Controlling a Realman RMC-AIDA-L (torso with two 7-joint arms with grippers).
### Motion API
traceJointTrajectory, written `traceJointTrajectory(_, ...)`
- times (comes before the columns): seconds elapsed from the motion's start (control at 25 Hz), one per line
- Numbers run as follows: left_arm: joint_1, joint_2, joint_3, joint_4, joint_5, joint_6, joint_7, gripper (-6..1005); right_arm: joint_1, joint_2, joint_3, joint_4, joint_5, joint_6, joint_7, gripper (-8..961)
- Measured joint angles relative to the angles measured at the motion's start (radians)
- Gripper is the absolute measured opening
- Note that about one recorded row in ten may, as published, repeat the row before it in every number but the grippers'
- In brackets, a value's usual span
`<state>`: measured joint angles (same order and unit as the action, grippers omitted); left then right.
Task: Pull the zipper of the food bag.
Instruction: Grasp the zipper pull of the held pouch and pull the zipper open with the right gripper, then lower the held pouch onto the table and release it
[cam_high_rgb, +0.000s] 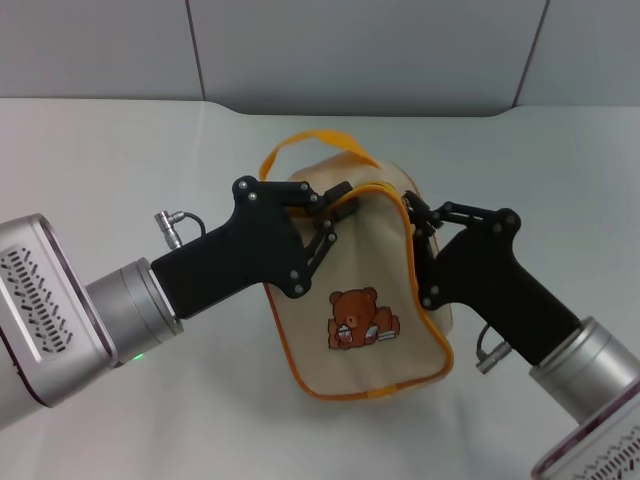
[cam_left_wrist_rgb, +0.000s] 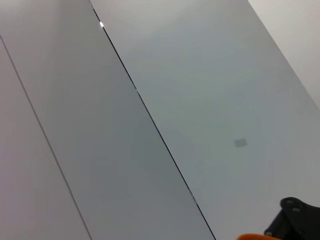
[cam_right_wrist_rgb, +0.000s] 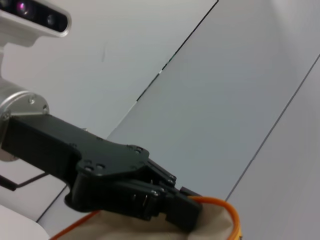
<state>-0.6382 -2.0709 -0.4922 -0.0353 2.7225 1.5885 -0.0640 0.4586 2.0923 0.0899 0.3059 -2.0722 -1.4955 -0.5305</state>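
The food bag (cam_high_rgb: 360, 290), beige with orange piping and a brown bear print, hangs tilted between my two grippers over the white table. Its orange loop strap (cam_high_rgb: 318, 142) arches up behind. My left gripper (cam_high_rgb: 335, 205) is shut on the bag's upper left edge; it also shows in the right wrist view (cam_right_wrist_rgb: 187, 212), clamped on the cloth (cam_right_wrist_rgb: 210, 225). My right gripper (cam_high_rgb: 418, 218) is shut on the zipper (cam_high_rgb: 385, 190) at the upper right corner of the orange-trimmed edge. The silver pull tab is hidden between the fingers.
The white table (cam_high_rgb: 100, 150) spreads all around the bag. A grey panelled wall (cam_high_rgb: 350, 50) stands behind it. The left wrist view shows mostly wall panels, with a black gripper part (cam_left_wrist_rgb: 297, 215) in one corner.
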Motion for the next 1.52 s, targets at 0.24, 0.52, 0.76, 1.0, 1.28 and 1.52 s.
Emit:
traceJointTrajectory(0.24, -0.002, 0.001, -0.003, 0.001, -0.003, 0.000, -0.008, 61, -0.106, 0.000, 0.001, 0.003, 0.003, 0.003, -0.019, 1)
traceJointTrajectory(0.52, -0.004, 0.002, -0.005, 0.007, -0.007, -0.004, -0.007, 61, -0.251, 0.000, 0.005, -0.059, 0.007, 0.038, -0.013, 18)
traceJointTrajectory(0.76, 0.013, -0.001, -0.007, -0.003, -0.009, -0.023, -0.010, 60, -0.276, 0.000, 0.006, -0.064, 0.014, -0.024, -0.002, 34)
traceJointTrajectory(1.0, 0.102, -0.006, -0.061, -0.118, -0.012, -0.132, -0.044, 60, -0.284, -0.009, 0.047, -0.079, 0.018, -0.135, 0.204, 49)
traceJointTrajectory(1.28, 0.188, -0.009, -0.098, -0.238, -0.012, -0.265, -0.128, 60, -0.189, -0.012, 0.024, -0.328, 0.001, -0.153, 0.807, 338)
traceJointTrajectory(1.52, 0.236, -0.005, -0.108, -0.261, -0.010, -0.243, -0.169, 105, -0.116, -0.016, -0.088, -0.514, -0.019, -0.216, 1.147, 457)
